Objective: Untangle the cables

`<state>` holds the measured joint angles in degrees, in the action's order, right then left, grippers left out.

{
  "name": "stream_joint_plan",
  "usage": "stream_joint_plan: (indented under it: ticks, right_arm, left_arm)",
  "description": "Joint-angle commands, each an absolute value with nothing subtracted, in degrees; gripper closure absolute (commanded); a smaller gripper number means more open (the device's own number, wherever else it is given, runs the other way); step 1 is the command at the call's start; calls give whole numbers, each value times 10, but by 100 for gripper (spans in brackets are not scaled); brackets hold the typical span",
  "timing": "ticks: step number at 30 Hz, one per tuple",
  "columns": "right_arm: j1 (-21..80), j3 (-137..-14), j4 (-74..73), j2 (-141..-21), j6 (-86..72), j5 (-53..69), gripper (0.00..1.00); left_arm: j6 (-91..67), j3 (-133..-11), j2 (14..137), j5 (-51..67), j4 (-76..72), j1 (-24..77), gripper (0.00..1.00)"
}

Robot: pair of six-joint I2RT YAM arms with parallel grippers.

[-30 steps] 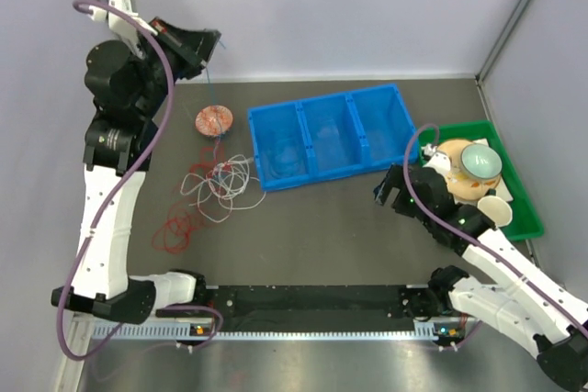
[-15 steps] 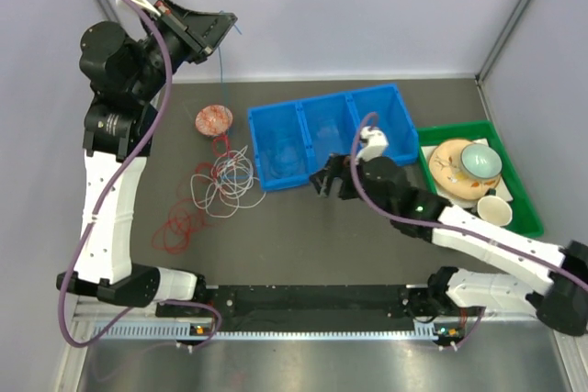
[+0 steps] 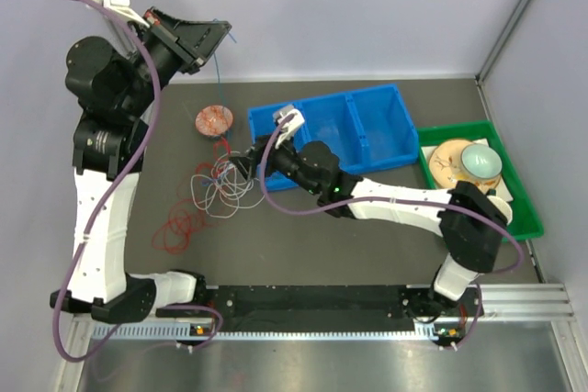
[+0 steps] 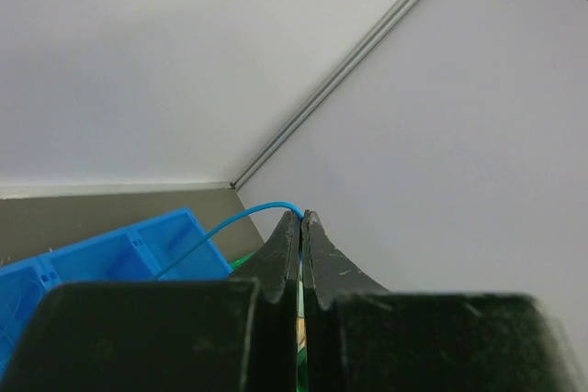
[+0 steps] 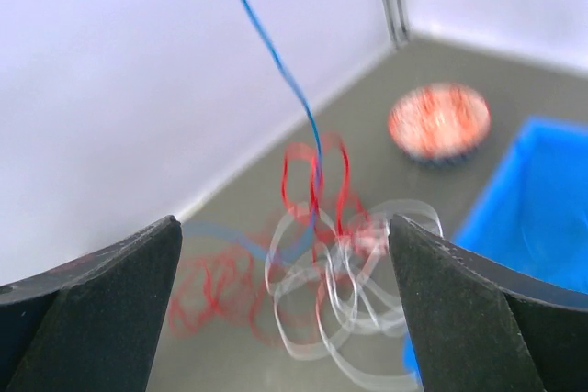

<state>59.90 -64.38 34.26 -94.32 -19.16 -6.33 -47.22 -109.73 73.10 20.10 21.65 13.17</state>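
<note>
The cables lie in a tangle [image 3: 220,185] of white and red loops on the grey table, left of the bin. More red loops [image 3: 179,227] trail toward the front. A thin blue cable [image 3: 218,71] rises taut from the tangle to my left gripper [image 3: 219,36], high by the back wall. That gripper [image 4: 303,218] is shut on the blue cable [image 4: 230,224] at its fingertips. My right gripper [image 3: 243,165] reaches across to the tangle's right edge. It [image 5: 283,225] stands open well above the white loops [image 5: 349,309] and red loops [image 5: 312,172], with the blue cable [image 5: 266,43] running up between its fingers.
A small red-patterned bowl [image 3: 214,120] sits behind the tangle. A blue three-compartment bin [image 3: 367,92] stands at centre, and my right forearm crosses its left end. A green tray [image 3: 455,128] with dishes stands at the far right.
My right arm has swung left from the green tray, across the bin, to the tangle. My left gripper has lifted slightly higher with the blue cable, drawing the loops up.
</note>
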Motion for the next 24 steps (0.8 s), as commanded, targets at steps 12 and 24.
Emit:
stream_joint_plan:
  ticks: [12,24]
  right_arm:
    - [598,-934,297,-1078,-205,-12,100]
    - [599,-715,283,-817,-114,-47,100]
  left_arm:
    - [-461,-1084,669,136,242,133,100]
    - [-385,-1050,677,-34,307,133,100]
